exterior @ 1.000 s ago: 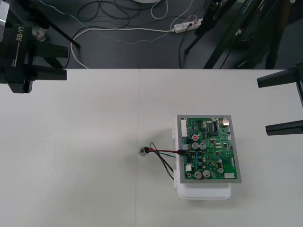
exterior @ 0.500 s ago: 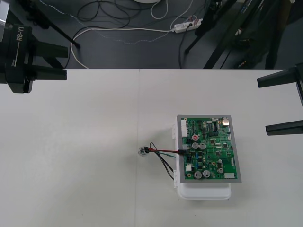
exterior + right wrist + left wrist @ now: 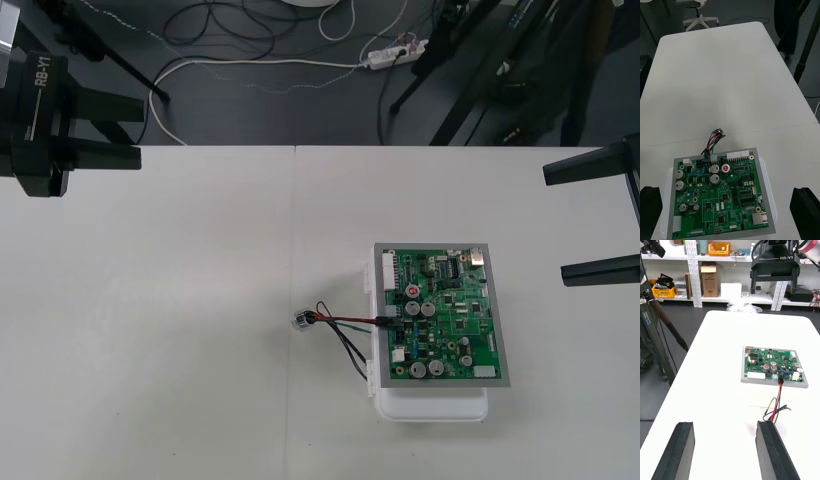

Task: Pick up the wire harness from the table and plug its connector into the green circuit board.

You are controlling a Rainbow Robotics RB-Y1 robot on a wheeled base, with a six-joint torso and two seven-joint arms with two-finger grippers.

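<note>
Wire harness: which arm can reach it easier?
Probably left: the harness lies off the board's left edge, with nothing between it and the left gripper; the right gripper must cross the board.

A lab: cables (image 3: 250,62), power strip (image 3: 395,55), tripod legs (image 3: 418,85) on dark floor (image 3: 300,115).

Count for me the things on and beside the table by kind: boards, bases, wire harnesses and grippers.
Circuit board, green: 1
White base under it: 1
Wire harness, its plug at the board's edge: 1
Grippers: 2, the left gripper and the right gripper, both open, one at each side
Total: 5
</note>
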